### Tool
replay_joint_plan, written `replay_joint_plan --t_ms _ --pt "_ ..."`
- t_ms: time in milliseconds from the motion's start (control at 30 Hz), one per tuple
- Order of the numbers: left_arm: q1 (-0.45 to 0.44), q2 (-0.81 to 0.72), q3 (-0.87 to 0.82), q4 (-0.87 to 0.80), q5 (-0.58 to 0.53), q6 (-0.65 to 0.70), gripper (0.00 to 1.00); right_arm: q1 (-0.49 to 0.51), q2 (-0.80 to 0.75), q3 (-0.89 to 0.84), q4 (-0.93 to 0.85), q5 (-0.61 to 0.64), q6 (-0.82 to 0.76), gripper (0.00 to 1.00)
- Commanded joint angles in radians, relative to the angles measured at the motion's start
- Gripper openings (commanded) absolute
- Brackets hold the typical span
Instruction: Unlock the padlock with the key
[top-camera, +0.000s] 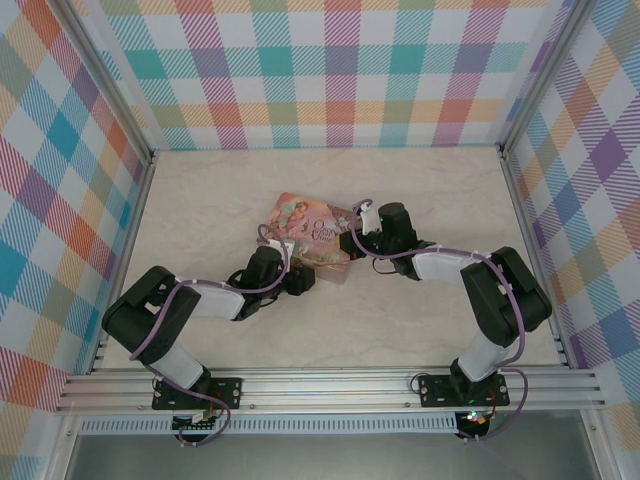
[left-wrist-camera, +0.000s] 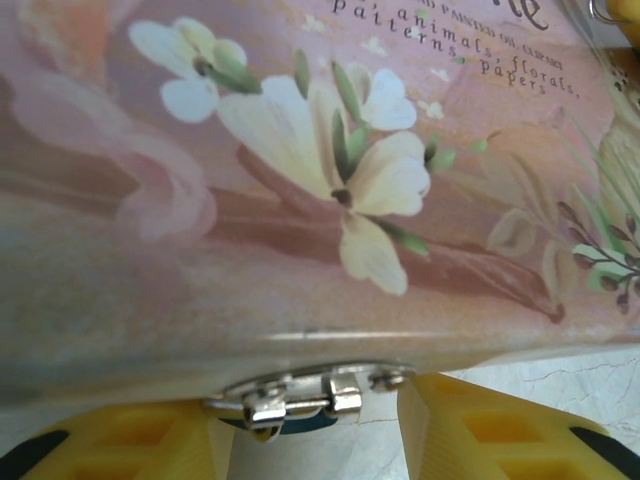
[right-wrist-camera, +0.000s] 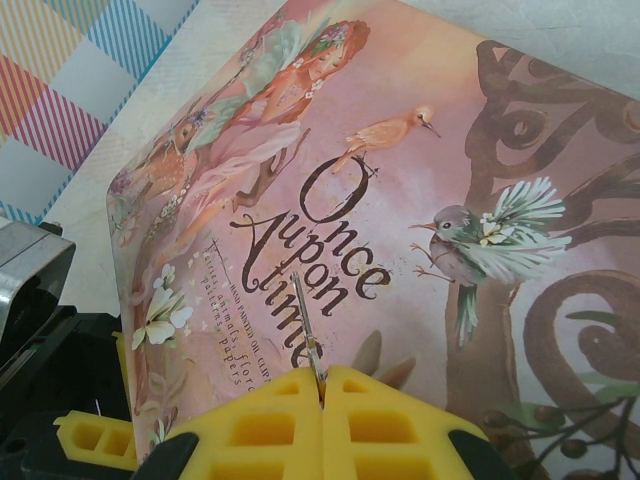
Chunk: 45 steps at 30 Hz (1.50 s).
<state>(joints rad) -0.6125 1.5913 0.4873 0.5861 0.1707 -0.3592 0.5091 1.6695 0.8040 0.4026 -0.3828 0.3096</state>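
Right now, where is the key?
In the right wrist view, the key is pinched between the shut fingers of the right gripper, its tip poking out over the pink tin beside the "Once upon a time" lettering.

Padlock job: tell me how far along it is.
Done: the right hand has the key pinched, its tip sticking out over the tin. In hand: the left hand straddles the padlock hanging at the tin's clasp. Left: steady the padlock, insert the key, turn it.
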Motion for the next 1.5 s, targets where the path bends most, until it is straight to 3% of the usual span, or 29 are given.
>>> replay_joint_plan --t_ms 0,467,933,1467 --pt "-0.002 0.004 0.035 0.064 0.001 -0.015 0.44 0.005 0.007 -0.03 -0.052 -0.012 -0.003 0.07" --pt "-0.002 -0.021 0.036 0.034 -0.03 -0.045 0.34 0.005 -0.04 -0.061 -0.022 0.006 -0.018 0.07" --pt "-0.004 -0.042 0.066 -0.043 -0.023 -0.151 0.31 0.005 -0.15 -0.169 -0.008 0.042 -0.074 0.08" --pt "-0.004 0.059 0.145 -0.089 -0.028 -0.133 0.4 0.014 -0.083 -0.115 -0.019 0.031 -0.064 0.07"
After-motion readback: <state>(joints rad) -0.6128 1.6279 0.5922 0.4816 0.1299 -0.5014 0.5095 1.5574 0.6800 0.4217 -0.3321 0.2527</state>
